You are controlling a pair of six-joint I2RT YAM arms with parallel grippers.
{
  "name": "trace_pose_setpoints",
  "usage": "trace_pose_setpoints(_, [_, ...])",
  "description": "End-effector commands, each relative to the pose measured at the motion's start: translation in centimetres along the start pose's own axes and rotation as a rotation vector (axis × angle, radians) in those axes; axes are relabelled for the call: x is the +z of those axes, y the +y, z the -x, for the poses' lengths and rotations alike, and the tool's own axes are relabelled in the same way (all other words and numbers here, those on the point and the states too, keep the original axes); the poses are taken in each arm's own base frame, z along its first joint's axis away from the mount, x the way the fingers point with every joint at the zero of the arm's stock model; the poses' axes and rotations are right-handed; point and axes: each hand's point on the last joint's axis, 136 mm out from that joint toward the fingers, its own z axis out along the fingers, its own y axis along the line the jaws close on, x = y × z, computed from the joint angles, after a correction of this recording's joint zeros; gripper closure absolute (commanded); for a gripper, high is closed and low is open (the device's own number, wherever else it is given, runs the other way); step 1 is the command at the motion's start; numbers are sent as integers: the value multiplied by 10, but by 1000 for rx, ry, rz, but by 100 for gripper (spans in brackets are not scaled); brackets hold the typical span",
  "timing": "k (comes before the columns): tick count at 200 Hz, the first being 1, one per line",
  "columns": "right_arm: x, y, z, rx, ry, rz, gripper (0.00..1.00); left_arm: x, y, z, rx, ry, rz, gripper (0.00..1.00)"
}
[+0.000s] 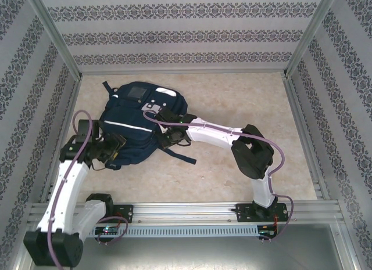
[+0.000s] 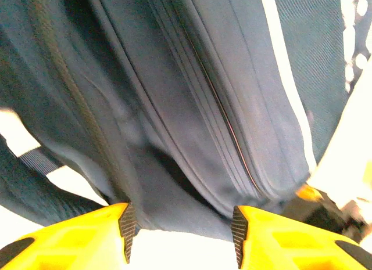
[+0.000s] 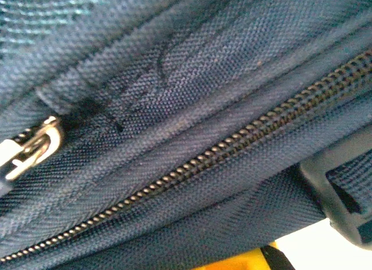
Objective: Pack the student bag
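Note:
The student bag [image 1: 136, 122], navy with a thin white stripe, lies on the table left of centre. My left gripper [image 1: 116, 148] is at its near left corner. In the left wrist view this gripper [image 2: 182, 234] stands open, and the bag's fabric [image 2: 174, 107] hangs just past the tips with a closed zipper line [image 2: 221, 116] running across. My right gripper [image 1: 168, 129] rests on the bag's right side. In the right wrist view navy cloth [image 3: 192, 101] with a closed zipper [image 3: 197, 162] and a metal pull [image 3: 29, 148] covers the jaws, shut on the fabric; a yellow finger [image 3: 244, 262] peeks out below.
A dark strap [image 1: 180, 155] trails from the bag toward the middle of the table [image 1: 244, 101]. A black buckle [image 3: 340, 191] sits at the bag's edge. Patterned walls and aluminium rails [image 1: 299, 125] close in three sides.

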Motion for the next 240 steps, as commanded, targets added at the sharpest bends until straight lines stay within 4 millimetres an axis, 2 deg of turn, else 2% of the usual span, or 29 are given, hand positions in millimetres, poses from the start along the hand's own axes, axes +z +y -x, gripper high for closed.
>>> trace_pose_setpoints(1, [-29,25,31,13,-128,58,100,5,-5,-33,-125,115,-74,49])
trace_pose_setpoints(22, [-27,28,27,13,-125,57,100,8,-9,-48,-137,135,-85,45])
trace_pose_setpoints(35, [-26,29,24,17,-122,59,100,12,-12,-51,-120,127,-78,39])
trace_pose_setpoints(47, [-26,31,22,17,-122,63,100,20,-14,-52,-115,130,-63,38])
trace_pose_setpoints(66, [-29,33,20,12,-125,66,100,34,-16,-46,-109,112,-36,37])
trace_pose_setpoints(92, [-34,34,14,6,-122,65,100,40,-18,-28,-41,29,24,38])
trace_pose_setpoints(115, [-40,34,8,6,-130,64,100,54,-13,-33,-9,59,71,42])
trace_pose_setpoints(129, [-44,30,4,14,-134,49,100,62,-5,-38,4,72,100,54])
trace_pose_setpoints(140, [-46,26,3,15,-138,35,100,63,-1,-39,4,68,115,69])
trace_pose_setpoints(155, [-46,21,0,12,-134,15,100,59,6,-37,6,46,134,97])
trace_pose_setpoints(159, [-46,19,0,12,-134,7,100,56,8,-36,8,35,140,100])
trace_pose_setpoints(181, [-41,-8,0,46,-127,-51,100,41,10,-28,34,-17,156,100])
trace_pose_setpoints(211, [-41,-73,11,121,-139,-150,100,23,12,-23,74,-51,183,100])
trace_pose_setpoints(240, [-44,-132,19,202,-142,-233,100,18,10,-21,80,-59,171,100])
